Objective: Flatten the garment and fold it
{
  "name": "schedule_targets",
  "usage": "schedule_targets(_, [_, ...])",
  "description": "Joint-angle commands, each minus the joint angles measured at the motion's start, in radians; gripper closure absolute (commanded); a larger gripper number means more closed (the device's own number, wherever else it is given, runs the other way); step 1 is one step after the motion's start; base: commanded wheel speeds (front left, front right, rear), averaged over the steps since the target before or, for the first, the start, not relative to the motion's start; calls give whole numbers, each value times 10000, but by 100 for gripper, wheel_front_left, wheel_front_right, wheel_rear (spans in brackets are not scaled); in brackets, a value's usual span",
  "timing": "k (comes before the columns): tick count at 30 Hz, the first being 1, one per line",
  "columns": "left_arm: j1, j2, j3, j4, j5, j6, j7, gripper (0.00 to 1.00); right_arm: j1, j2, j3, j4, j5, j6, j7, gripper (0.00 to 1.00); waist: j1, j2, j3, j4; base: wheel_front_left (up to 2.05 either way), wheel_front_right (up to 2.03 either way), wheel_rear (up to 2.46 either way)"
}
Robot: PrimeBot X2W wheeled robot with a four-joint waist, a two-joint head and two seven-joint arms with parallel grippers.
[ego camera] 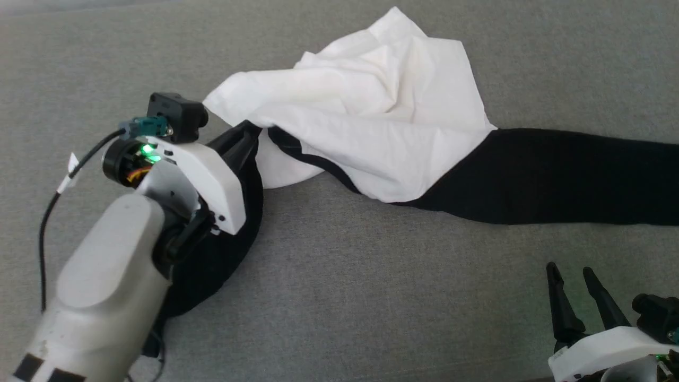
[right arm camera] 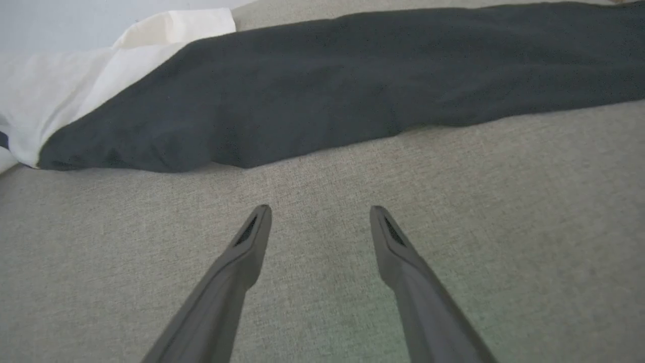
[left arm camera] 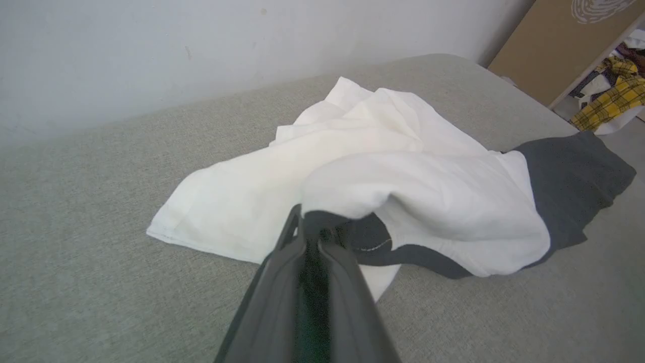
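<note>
The garment (ego camera: 382, 111) lies crumpled on the grey surface, its white body bunched at the back. One black sleeve (ego camera: 557, 175) stretches flat to the right; the other hangs under my left arm. My left gripper (ego camera: 249, 135) is shut on the garment at the black neckline trim, where cloth drapes over the fingertips (left arm camera: 307, 222). The white body (left arm camera: 352, 166) rises behind them. My right gripper (ego camera: 570, 276) stands open near the lower right, apart from the cloth. In the right wrist view its fingers (right arm camera: 252, 237) hover over bare fabric, short of the black sleeve (right arm camera: 352, 85).
A grey fabric surface (ego camera: 371, 297) carries everything. A pale wall (left arm camera: 151, 50) stands behind it. At the far right of the left wrist view are a brown board (left arm camera: 554, 45) and a heap of yellow plaid clothes (left arm camera: 612, 96).
</note>
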Motion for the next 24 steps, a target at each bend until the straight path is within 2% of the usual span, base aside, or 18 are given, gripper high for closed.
schedule_targets(1, [-182,-370,-17,574,122,-20,-614,0,-184,16,54,128,60,-7,-139,0,-2,0,428,-341,0,0,0])
schedule_targets(8, [-320,-1232,-357,2104,665,-34,-2579,0,-250,16,-102,308,-204,-7,-124,0,-2,0,202,40,0,0,0])
schedule_targets(11, [-120,-1460,-586,2268,862,-41,-3265,0,-181,16,-216,244,-344,-7,3,0,-2,0,-77,320,0,0,0])
schedule_targets(15, [321,-1472,-696,2066,996,16,-3819,0,-59,16,-294,121,-447,-7,169,0,-2,0,-352,594,0,0,0])
schedule_targets(19, [1223,-1272,-563,1293,1000,451,-4292,0,158,16,-413,-76,-500,-7,382,0,-2,0,-625,975,0,0,0])
schedule_targets(24, [2870,-778,83,-510,1112,1622,-4794,0,312,16,-408,-266,-444,-7,535,0,-2,0,-786,1243,0,0,0])
